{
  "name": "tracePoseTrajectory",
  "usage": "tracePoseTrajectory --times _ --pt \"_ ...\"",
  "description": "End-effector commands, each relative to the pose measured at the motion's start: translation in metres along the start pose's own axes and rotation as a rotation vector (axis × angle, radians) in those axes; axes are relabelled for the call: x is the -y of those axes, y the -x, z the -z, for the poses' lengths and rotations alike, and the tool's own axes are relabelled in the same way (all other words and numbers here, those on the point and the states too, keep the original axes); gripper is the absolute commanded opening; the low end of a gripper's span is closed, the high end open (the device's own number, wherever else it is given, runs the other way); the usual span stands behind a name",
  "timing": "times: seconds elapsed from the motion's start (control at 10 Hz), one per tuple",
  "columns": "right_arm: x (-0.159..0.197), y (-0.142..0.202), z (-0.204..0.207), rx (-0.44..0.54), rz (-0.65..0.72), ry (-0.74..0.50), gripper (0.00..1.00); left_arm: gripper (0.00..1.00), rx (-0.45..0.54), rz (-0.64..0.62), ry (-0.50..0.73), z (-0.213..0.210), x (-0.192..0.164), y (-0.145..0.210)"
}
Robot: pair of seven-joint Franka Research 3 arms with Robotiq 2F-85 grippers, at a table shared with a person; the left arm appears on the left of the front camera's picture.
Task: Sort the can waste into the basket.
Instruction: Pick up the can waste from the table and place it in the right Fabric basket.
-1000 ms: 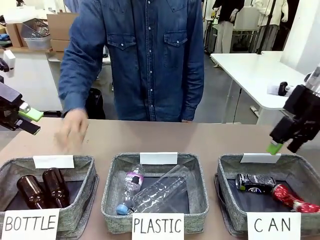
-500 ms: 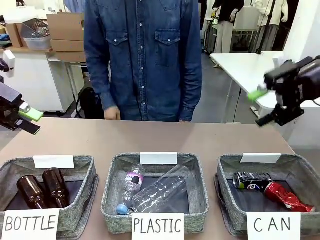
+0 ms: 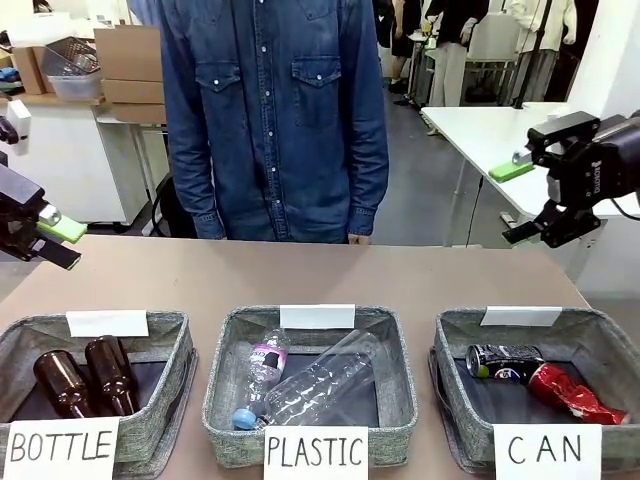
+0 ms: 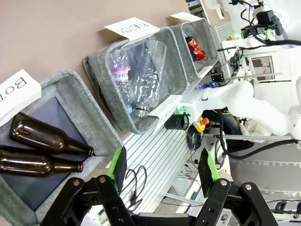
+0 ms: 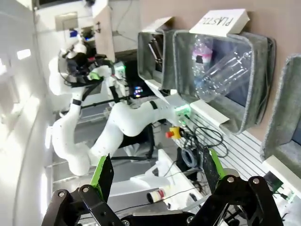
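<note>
Both pieces of can waste lie in the grey basket signed "CAN" at the front right: a black printed can and, touching it, a crushed red can. High above the basket's far right corner, my right gripper hangs open with nothing in it; the right wrist view has its empty jaws looking sideways across the baskets. My left gripper is held open and empty at the far left above the table edge. In the left wrist view it spreads over the baskets, with the red can far off.
At the front left stands a "BOTTLE" basket with two brown bottles. The middle "PLASTIC" basket holds clear bottles. A person in a denim shirt is at the far edge, and a white table stands back right.
My right gripper has risen from the CAN basket's far rim to well above it. The red can has settled beside the black one. The person's hand has left the table.
</note>
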State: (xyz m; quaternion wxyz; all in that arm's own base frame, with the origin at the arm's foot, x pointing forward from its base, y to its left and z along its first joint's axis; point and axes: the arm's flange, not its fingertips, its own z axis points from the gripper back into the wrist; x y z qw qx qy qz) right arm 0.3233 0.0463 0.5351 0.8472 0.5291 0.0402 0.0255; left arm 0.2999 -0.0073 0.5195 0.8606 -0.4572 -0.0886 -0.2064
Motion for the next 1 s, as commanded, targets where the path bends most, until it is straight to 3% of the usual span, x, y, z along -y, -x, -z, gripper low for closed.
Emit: tracePoseTrajectory --times 0.0,0.9 --pt "-0.0011 0.0016 -0.0067 -0.003 -0.031 0.019 1.00 0.79 -0.005 0.000 0.002 -0.0017 0.0000 0.0016" --pt "-0.0011 0.0016 -0.0067 -0.003 -0.031 0.019 1.00 0.79 -0.005 0.000 0.002 -0.0017 0.0000 0.0016"
